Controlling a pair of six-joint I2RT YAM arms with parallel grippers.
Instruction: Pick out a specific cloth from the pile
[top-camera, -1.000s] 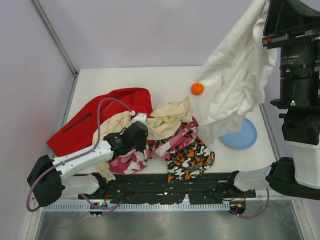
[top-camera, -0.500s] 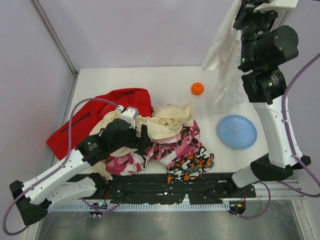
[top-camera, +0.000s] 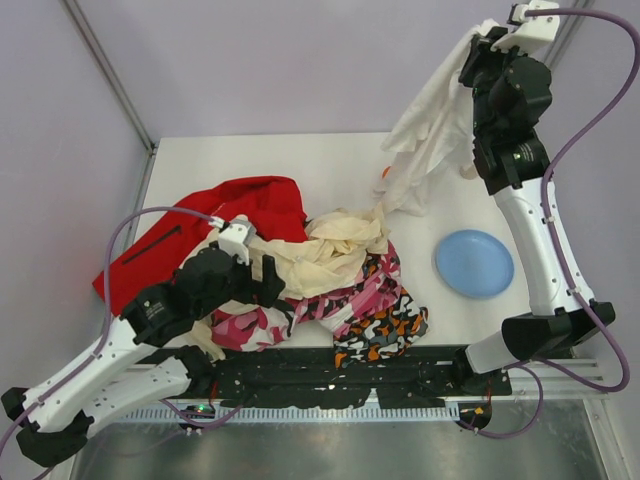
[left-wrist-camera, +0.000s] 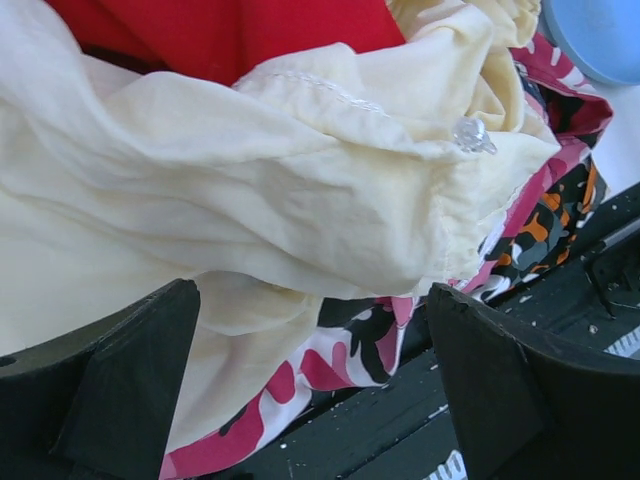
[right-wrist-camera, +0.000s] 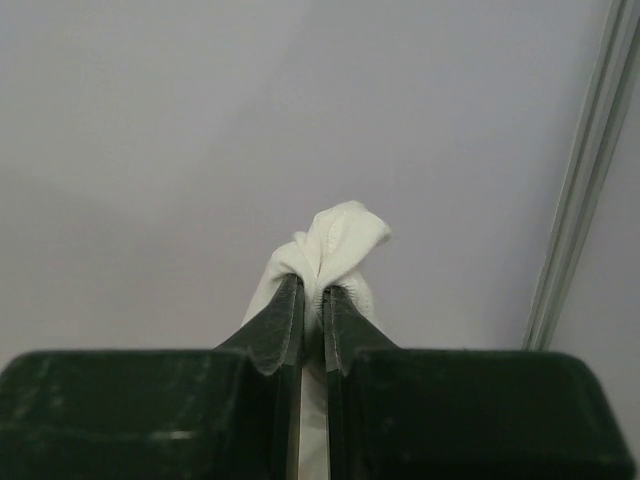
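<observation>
Walls (top-camera: 300, 60) of lilac enclose white table (top-camera: 300, 160); right fingers (right-wrist-camera: 297, 305) pinch cloth (top-camera: 425, 140), left fingers (left-wrist-camera: 135, 380) gape over pile (top-camera: 340, 270).

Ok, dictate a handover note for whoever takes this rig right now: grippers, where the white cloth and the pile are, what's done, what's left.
Right gripper: shut on a bunched end of the white cloth, held high at the far right.
Left gripper: open, raised well above the pile, cream-yellow cloth lying below its fingers.
Done: the white cloth is lifted out and hangs limp.
Left: its lower end hangs close to the pile's far edge; contact cannot be told. Probably carry it clear and set it down apart, perhaps near the blue plate.
</observation>
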